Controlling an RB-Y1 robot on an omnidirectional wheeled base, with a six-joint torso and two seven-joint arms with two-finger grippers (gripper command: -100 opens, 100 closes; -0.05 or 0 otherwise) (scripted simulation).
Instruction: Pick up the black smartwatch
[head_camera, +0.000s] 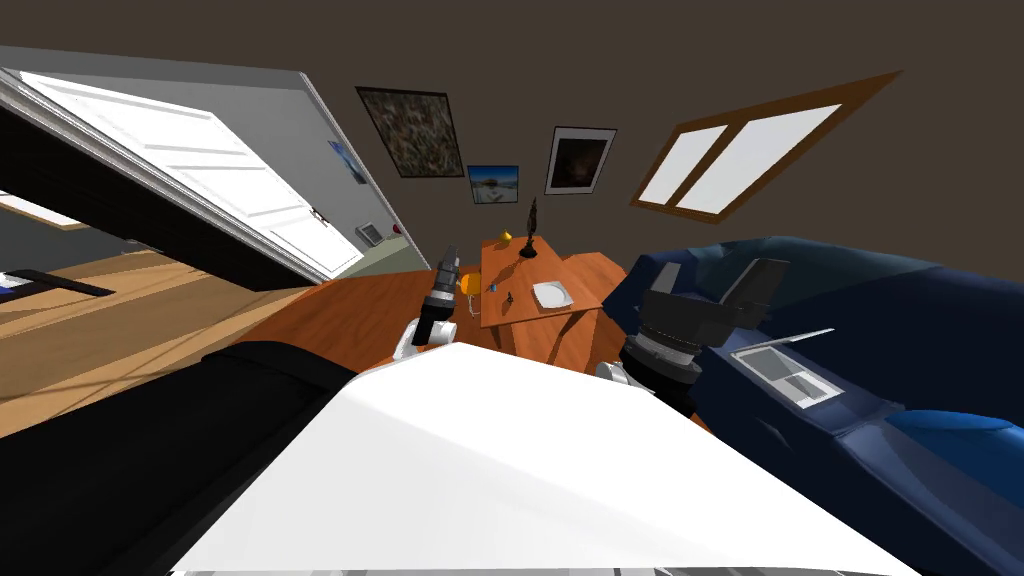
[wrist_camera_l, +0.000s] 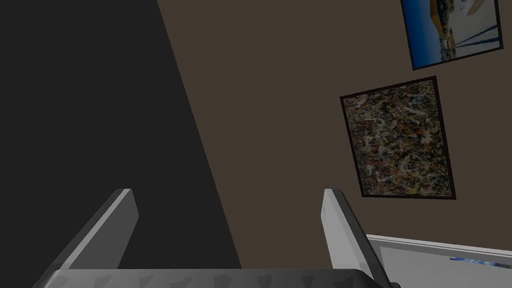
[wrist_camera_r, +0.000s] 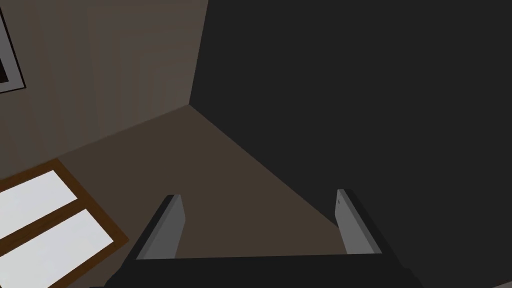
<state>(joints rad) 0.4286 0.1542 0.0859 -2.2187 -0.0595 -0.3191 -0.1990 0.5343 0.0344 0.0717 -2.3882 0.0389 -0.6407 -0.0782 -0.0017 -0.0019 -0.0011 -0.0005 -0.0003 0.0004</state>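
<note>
- The black smartwatch (head_camera: 510, 297) is noted as a small dark speck on the wooden table (head_camera: 515, 272), at 9 o'clock of the white plate (head_camera: 552, 294), apart from it.
- The left gripper (wrist_camera_l: 227, 192) is recorded released, raised by the table's 9 o'clock edge.
- The right gripper (wrist_camera_r: 257, 195) is recorded released, beside the blue sofa (head_camera: 900, 330).
</note>
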